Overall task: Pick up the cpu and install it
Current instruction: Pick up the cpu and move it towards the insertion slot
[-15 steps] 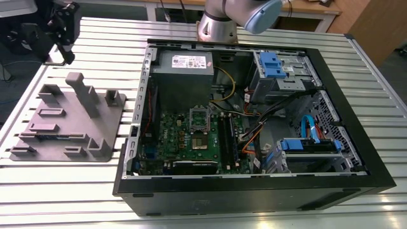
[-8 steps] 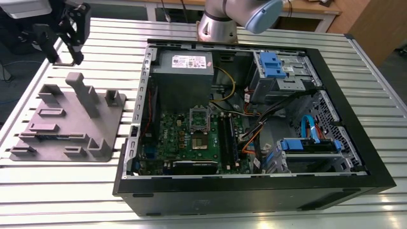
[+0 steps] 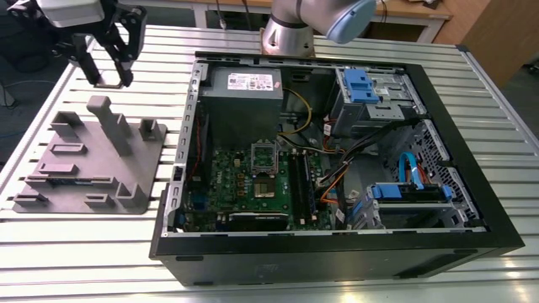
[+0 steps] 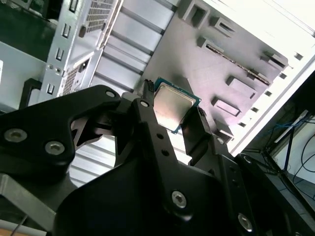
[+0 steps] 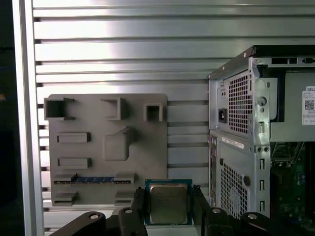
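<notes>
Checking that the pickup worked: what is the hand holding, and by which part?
The small square silver-topped cpu chip, pinched by two opposite side edges between the fingers of the black hand.

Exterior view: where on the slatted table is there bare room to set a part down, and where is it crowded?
Free: table slats below the grey fixture plate in the picture; also slats to the exterior view's right of the computer case. Tight: the strip between plate and case. Crowded: inside the case, around motherboard and cables.

Ribbed aluminium worktop (image 3: pixel 84 252) evenly lit. Wooden desk (image 3: pixel 413 11) seen behind, wooden cabinet (image 3: pixel 493 35) alongside. Dark floor (image 3: pixel 12 136) below.
</notes>
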You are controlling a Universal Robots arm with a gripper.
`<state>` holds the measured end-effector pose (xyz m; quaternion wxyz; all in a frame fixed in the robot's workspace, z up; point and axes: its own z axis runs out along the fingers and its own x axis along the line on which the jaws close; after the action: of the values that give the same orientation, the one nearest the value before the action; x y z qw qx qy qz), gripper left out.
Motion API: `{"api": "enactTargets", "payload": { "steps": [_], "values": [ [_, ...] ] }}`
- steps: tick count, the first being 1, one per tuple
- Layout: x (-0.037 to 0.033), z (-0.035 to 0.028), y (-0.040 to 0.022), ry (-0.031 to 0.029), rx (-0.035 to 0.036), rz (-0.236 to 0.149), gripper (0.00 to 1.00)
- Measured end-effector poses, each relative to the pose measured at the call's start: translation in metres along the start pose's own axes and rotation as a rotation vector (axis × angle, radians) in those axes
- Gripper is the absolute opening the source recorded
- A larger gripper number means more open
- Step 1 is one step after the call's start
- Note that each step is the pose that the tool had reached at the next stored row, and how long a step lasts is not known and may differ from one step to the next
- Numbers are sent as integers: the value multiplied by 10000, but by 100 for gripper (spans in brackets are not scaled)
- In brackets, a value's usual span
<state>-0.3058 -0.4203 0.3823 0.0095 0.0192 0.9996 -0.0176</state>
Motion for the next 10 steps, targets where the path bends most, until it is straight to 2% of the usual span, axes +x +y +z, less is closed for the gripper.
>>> {"api": "enactTargets", "payload": {
  "steps": [10],
  "values": [
    [-285,8,11,2,1,0,47]
  ]
}}
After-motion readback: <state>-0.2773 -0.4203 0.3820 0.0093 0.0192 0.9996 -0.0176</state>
